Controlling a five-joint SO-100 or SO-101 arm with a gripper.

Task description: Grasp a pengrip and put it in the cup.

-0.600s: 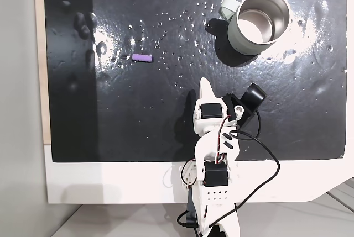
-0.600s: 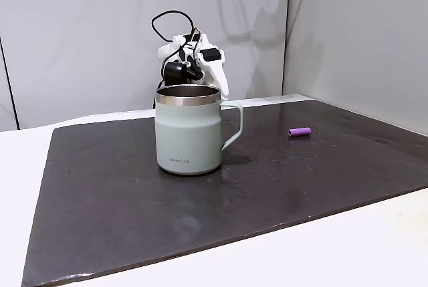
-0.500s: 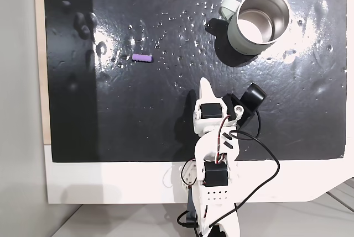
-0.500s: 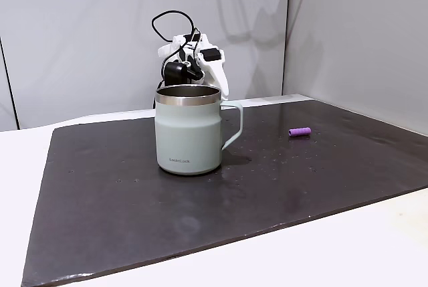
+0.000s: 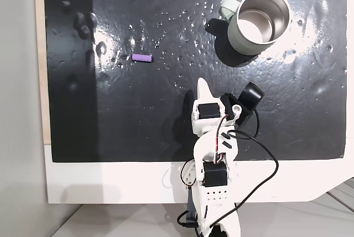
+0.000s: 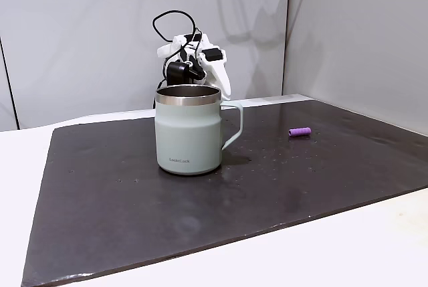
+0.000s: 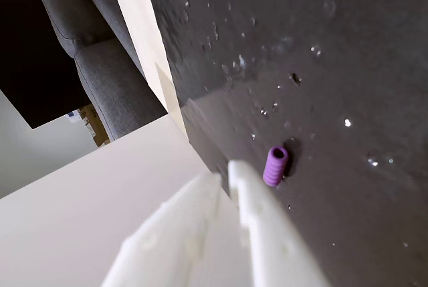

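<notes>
One pengrip (image 5: 142, 58) lies on the dark mat (image 5: 138, 115), well left of your cup (image 5: 259, 21) in a fixed view. Your end effector (image 7: 224, 174) hangs above the mat with its fingers together, holding nothing, its tips near the pengrip (image 7: 275, 165) in the wrist view.

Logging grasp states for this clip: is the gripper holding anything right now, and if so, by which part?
Nothing is held. The gripper has its fingers together and bare, and the pengrip lies apart on the black mat, away from the cup.
</notes>
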